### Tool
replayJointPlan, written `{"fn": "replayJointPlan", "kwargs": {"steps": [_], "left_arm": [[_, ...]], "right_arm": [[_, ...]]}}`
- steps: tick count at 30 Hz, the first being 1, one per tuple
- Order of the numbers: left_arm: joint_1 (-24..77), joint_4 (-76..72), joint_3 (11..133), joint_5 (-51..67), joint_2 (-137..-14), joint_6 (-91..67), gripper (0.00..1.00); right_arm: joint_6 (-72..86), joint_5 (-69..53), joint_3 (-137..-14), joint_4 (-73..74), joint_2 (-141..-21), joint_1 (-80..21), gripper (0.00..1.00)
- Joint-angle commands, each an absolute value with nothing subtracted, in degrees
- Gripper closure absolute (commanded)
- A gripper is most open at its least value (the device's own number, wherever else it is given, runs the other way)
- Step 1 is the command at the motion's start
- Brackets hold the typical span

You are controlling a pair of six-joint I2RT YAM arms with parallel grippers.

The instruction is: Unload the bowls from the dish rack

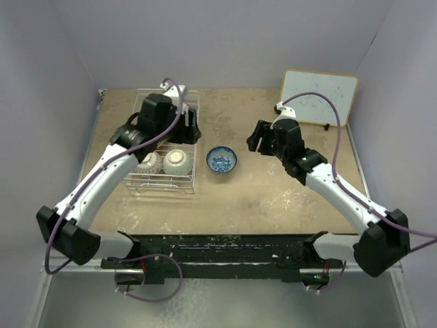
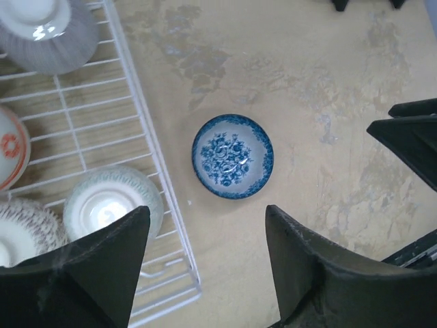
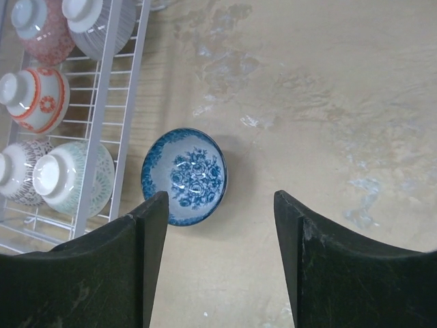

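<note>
Blue-patterned ceramic sits alone on the tabletop point(image 1: 273, 198): the blue bowl point(image 1: 222, 160) stands upright, just right of the rack point(image 1: 160, 186) and apart from its wire side. We count five more bowls inside the rack, all turned foot ring up. In the right wrist view the pink bowl point(image 3: 41, 31) and grey bowl point(image 3: 95, 24) lie at the far end. The red-orange bowl point(image 3: 37, 99) comes next. The purple bowl point(image 3: 19, 171) and green bowl point(image 3: 72, 178) sit side by side at the near end, the green one closest to the rack's right wall. From above we see only those two near bowls, since the left arm covers the others. The left tool point(image 2: 205, 213) hangs over the rack's right edge, its fingers spread wide with nothing between them. The right tool point(image 3: 220, 198) hovers over bare tabletop to the right of the blue bowl, likewise wide apart and empty. A white board point(image 1: 319, 96) leans at the far right corner.
</note>
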State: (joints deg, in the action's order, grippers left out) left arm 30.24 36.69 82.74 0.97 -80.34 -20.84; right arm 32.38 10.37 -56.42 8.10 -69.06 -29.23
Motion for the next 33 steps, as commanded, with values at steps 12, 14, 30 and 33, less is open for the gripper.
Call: {"fn": "replayJointPlan", "kwargs": {"steps": [12, 14, 30, 33], "left_arm": [[21.6, 37.7, 66.7, -4.2, -65.3, -21.2, 0.01], [21.6, 38.1, 66.1, -4.5, -65.0, -20.8, 0.01], [21.6, 35.4, 61.9, -5.3, -71.3, -19.4, 0.01], [21.6, 35.0, 61.8, -5.0, -72.8, -19.3, 0.01]], "right_arm": [[30.1, 8.0, -70.7, 0.0, -96.1, -33.3, 0.34], [30.2, 8.5, -70.7, 0.0, -97.9, -33.4, 0.35], [31.1, 9.6, -66.5, -0.8, -102.1, -33.4, 0.6], [31.4, 8.9, -65.7, -1.2, -102.4, -33.4, 0.63]]}}
